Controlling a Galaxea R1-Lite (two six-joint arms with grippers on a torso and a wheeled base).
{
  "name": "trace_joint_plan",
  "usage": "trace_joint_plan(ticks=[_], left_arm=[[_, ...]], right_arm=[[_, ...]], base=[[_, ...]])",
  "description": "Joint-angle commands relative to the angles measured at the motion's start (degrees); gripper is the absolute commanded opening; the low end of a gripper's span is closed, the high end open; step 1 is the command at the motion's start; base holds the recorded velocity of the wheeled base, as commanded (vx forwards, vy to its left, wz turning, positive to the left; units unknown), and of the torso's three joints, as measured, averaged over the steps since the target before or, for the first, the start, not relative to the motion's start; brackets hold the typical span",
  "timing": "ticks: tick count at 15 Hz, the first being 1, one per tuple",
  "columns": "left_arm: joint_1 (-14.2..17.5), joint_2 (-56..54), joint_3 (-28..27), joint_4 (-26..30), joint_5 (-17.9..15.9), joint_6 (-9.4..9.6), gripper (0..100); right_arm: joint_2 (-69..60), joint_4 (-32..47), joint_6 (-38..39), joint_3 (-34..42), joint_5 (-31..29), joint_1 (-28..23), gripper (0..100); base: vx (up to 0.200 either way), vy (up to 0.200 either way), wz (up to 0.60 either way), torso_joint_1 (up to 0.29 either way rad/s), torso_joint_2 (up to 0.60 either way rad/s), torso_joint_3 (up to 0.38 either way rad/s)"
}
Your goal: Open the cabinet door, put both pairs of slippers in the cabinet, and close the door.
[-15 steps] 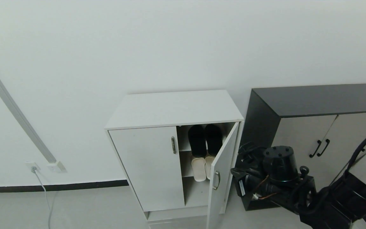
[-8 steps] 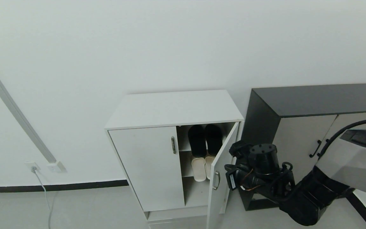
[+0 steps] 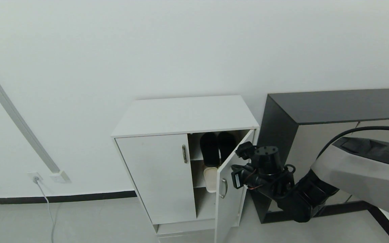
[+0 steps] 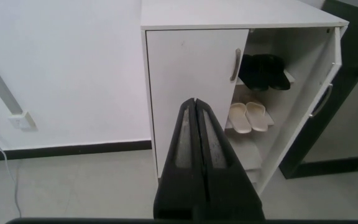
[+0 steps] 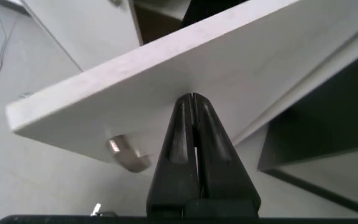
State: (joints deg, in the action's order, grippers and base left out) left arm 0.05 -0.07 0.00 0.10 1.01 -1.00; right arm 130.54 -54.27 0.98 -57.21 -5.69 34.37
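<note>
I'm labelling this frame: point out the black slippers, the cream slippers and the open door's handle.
Pair of black slippers point(image 3: 210, 148): head view, left slipper.
Pair of cream slippers point(image 3: 210, 178): head view, visible slipper's middle.
Curved metal door handle point(image 3: 224, 188): head view, mid-bar.

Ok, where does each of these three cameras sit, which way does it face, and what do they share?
Head view: on the head, looking forward and down at the white cabinet; the right arm shows.
Left wrist view: behind the shut left claw, facing the cabinet front, black slippers above white slippers.
Right wrist view: behind the shut right claw, close against the part-open door near its handle.
Shared: all show that door; head and left wrist show both pairs.
</note>
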Motion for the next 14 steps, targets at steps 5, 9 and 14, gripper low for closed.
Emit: trace_joint_plan(ticks=[5, 9, 14], left_arm=[[0.0, 0.1, 0.0, 0.0, 0.0, -0.06, 0], [0.0, 0.1, 0.0, 0.0, 0.0, -0.06, 0], [0.0, 0.1, 0.0, 0.0, 0.0, -0.06, 0]], right_arm=[[3.6, 0.2, -0.1, -8.1, 2.4, -2.5, 0], [7.9, 0.1, -0.1, -13.8, 2.4, -4.7, 0], [11.3, 0.2, -0.1, -19.3, 4.6, -6.2, 0]], base=[[0.0, 0.0, 0.0, 0.0, 0.0, 0.0], [0.0, 0.0, 0.0, 0.0, 0.0, 0.0], [0.0, 0.0, 0.0, 0.0, 0.0, 0.0]])
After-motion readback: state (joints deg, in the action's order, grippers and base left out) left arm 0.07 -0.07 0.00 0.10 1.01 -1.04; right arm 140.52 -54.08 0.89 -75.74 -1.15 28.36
